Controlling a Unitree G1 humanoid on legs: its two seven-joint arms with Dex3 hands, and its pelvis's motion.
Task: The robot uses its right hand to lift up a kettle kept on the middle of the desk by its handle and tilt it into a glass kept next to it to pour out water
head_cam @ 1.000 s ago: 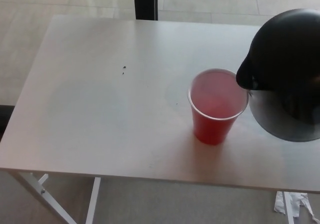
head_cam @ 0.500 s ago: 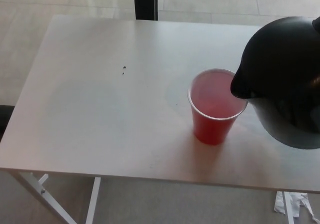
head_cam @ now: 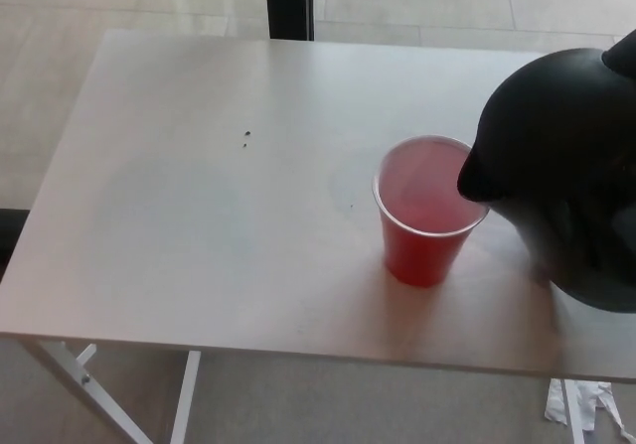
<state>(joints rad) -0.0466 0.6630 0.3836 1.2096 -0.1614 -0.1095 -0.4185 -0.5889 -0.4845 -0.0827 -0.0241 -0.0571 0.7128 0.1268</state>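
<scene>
A black kettle [head_cam: 561, 166] hangs tilted above the right side of the white desk [head_cam: 199, 216], cut off by the picture's right edge. Its spout [head_cam: 473, 178] reaches over the right rim of a red plastic cup [head_cam: 429, 211] that stands upright on the desk, with a pale red inside. No stream of water is visible. My right hand is somewhere at the kettle's far side by the right edge. There a dark shape [head_cam: 624, 55] merges with the kettle body, so its hold cannot be made out. My left hand does not show.
Two small dark specks [head_cam: 245, 139] lie on the desk left of the cup. A dark post [head_cam: 289, 2] stands behind the desk's far edge. White desk legs [head_cam: 89, 384] and crumpled paper [head_cam: 581, 404] on the floor show below the near edge.
The kettle has sunk a little and swung its spout left and down, further over the cup's rim. The cup has stayed put.
</scene>
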